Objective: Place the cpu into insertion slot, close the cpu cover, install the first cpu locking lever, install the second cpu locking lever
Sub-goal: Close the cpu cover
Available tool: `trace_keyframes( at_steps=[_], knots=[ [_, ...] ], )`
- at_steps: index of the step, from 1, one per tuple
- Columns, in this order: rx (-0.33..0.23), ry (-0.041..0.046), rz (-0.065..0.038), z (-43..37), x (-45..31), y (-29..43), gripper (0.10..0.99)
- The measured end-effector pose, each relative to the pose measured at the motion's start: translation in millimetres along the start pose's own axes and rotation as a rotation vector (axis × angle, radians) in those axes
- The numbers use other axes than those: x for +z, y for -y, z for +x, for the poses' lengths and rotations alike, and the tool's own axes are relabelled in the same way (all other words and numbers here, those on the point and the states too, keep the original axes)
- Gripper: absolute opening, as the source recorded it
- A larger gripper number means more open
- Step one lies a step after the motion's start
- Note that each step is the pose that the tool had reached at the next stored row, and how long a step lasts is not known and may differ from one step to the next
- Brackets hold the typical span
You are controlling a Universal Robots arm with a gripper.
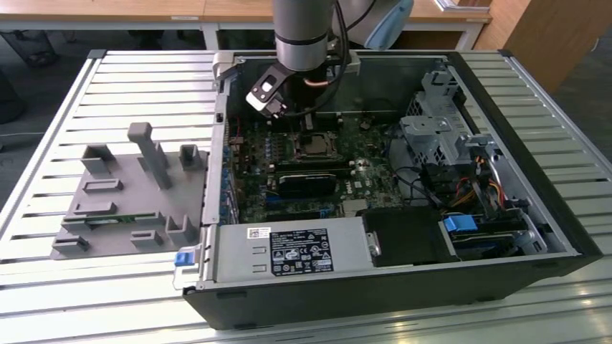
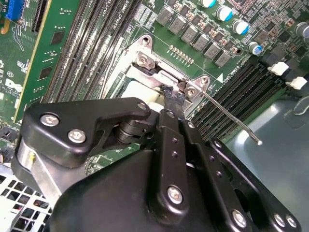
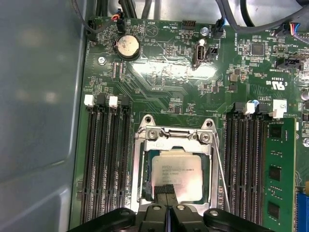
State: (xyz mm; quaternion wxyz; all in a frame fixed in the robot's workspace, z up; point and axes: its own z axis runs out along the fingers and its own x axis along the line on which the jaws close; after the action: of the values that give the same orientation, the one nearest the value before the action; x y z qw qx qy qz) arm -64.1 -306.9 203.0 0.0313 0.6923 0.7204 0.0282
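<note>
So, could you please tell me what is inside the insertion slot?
The cpu lies in the insertion slot, metal face up. The end effector hides one edge of it, so that part cannot be seen.

Memory slots (image 3: pixel 105 159) close on both sides of the insertion slot (image 3: pixel 143 162).

Table (image 1: pixel 86 301): pale slatted metal.
Exterior view's left: grey holder (image 1: pixel 125 204) with upright posts, lying flat.
Exterior view's right: open black computer case (image 1: pixel 383 304), just beside the holder.
</note>
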Motion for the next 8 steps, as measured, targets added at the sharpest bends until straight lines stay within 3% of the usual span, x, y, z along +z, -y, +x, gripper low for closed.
trace_keyframes(
  at_steps=[8],
  knots=[
    [0.0,0.0003,0.0,-0.1,0.5,2.6,0.106]
  ],
)
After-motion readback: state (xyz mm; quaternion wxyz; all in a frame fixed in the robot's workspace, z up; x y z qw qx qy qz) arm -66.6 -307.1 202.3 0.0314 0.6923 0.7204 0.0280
